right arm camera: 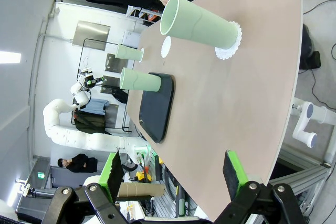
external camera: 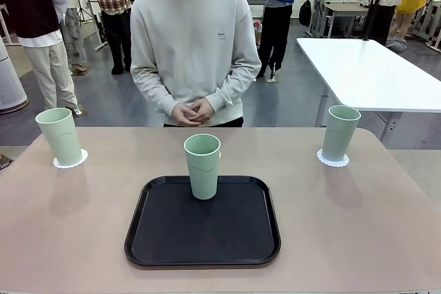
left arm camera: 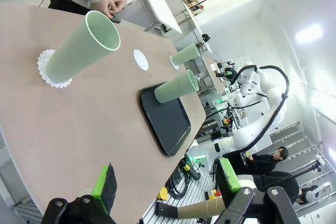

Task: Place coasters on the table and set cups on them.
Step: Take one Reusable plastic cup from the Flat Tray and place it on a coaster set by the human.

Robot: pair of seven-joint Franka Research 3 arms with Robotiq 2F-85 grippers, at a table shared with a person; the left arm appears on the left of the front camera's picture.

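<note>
We found the left gripper and right gripper released, empty. We judged the tray cup needed a mid-body grasp, upright carry, centring on the bare coaster.

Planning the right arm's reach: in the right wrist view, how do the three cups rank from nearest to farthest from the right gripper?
1. Right cup, on its coaster, closest to the right gripper.
2. Middle cup, standing on the black tray, mid-table.
3. Left cup, at the table's left end.
</note>
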